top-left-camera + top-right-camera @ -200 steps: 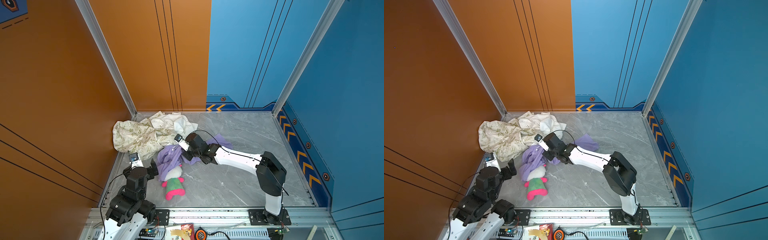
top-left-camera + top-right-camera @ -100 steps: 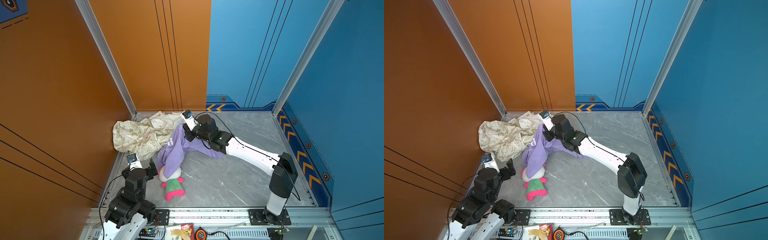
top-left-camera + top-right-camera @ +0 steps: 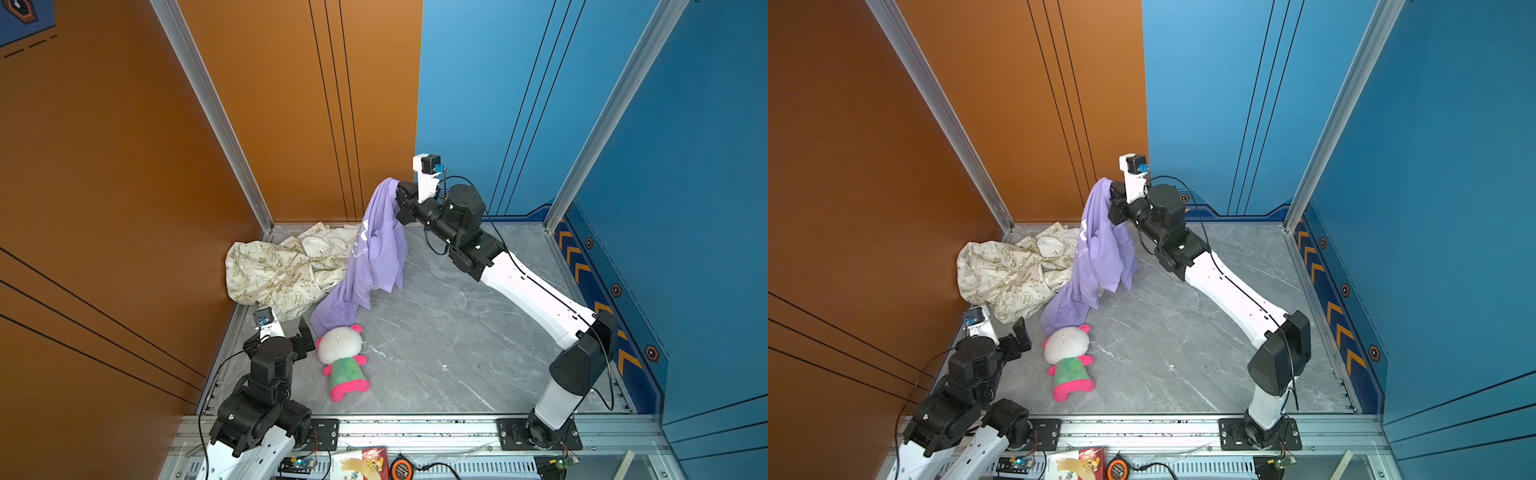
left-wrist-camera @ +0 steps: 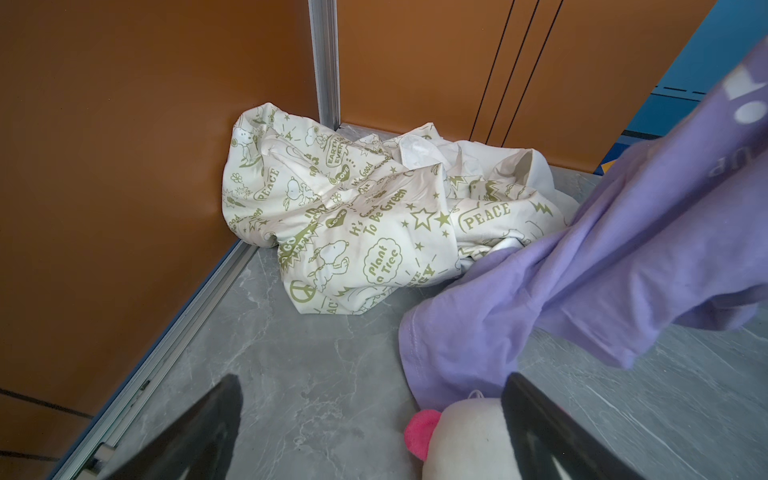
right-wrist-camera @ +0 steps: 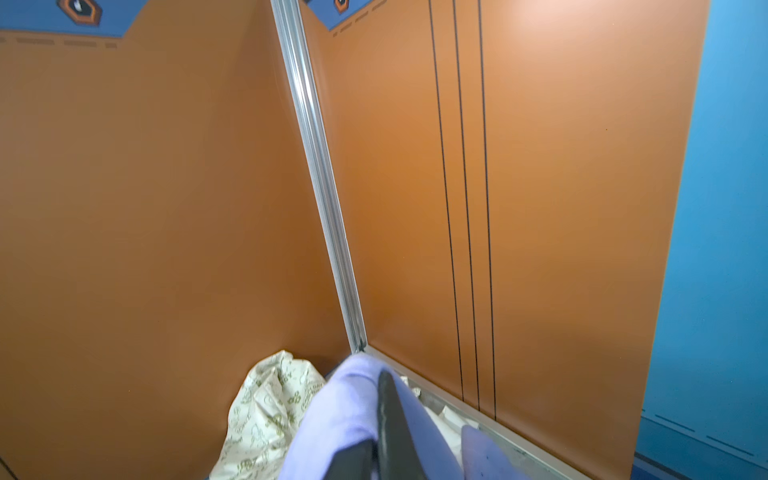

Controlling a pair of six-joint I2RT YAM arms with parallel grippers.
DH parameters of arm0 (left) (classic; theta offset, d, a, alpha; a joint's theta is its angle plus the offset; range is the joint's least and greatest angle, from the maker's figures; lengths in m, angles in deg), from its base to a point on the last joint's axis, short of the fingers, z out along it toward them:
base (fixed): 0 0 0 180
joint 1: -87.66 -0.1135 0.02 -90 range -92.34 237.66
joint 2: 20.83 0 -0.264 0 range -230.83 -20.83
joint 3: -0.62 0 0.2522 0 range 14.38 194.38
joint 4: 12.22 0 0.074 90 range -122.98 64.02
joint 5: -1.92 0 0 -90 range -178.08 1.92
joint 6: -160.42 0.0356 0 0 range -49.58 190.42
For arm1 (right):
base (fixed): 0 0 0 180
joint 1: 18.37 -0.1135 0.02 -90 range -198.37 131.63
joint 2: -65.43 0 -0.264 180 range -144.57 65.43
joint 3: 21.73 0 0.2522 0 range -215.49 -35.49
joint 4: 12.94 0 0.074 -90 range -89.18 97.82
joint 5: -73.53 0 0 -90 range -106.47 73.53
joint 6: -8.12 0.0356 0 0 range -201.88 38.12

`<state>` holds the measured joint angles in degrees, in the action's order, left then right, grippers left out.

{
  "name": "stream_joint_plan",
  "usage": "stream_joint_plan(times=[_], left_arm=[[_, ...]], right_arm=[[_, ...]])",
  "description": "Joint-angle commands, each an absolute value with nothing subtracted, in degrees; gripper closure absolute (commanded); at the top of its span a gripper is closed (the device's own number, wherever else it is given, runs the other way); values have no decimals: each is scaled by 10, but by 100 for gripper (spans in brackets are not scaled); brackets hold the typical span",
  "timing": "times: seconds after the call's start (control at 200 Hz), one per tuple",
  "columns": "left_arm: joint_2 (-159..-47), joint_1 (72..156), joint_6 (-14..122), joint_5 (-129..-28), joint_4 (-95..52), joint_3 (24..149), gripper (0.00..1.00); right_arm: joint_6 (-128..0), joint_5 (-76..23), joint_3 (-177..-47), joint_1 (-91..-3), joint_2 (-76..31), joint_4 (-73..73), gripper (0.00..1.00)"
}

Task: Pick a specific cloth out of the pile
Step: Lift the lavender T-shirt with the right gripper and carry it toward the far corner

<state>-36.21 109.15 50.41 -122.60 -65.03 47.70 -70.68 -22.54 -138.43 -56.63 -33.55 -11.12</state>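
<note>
- In both top views, the right gripper [image 3: 401, 197] was raised toward twelve o'clock above the tabletop [image 3: 457, 353]. Its jaws were clamped on the upper edge of a purple cloth [image 3: 376, 257], which hung down until its lower end met the tabletop.
- The pile [image 3: 282, 270], cream fabric with olive-green doodles plus plain white cloth, lay rumpled in the corner at ten o'clock. The purple cloth overlapped its right edge.
- The left gripper [image 3: 303, 334] sat low at about seven o'clock, jaws spread wide and empty. A pink-green plush toy [image 3: 343, 361] lay just beside it, at its three o'clock.
- From the left wrist, we saw the pile against the orange wall [image 4: 124, 124], with "PEACE" legible on it. The purple cloth's hem rested by the plush toy's head, and both dark fingers [image 4: 199, 432] stood well apart.
- From the right wrist, we saw the purple cloth draped over one of that gripper's fingers [image 5: 388, 415], with the pile beneath in the corner.
</note>
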Motion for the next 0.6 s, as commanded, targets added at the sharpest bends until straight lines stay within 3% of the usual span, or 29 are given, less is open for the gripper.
stream_joint_plan(times=[0.0, 0.596], left_arm=[[-354, 1098, 499, -1242, -655, 469, 2], [-353, 1103, 500, -1242, -655, 469, 2]], right_arm=[[-676, -221, -1416, -539, -294, -183, 100], [-668, -130, -1439, -387, -219, -121, 100]])
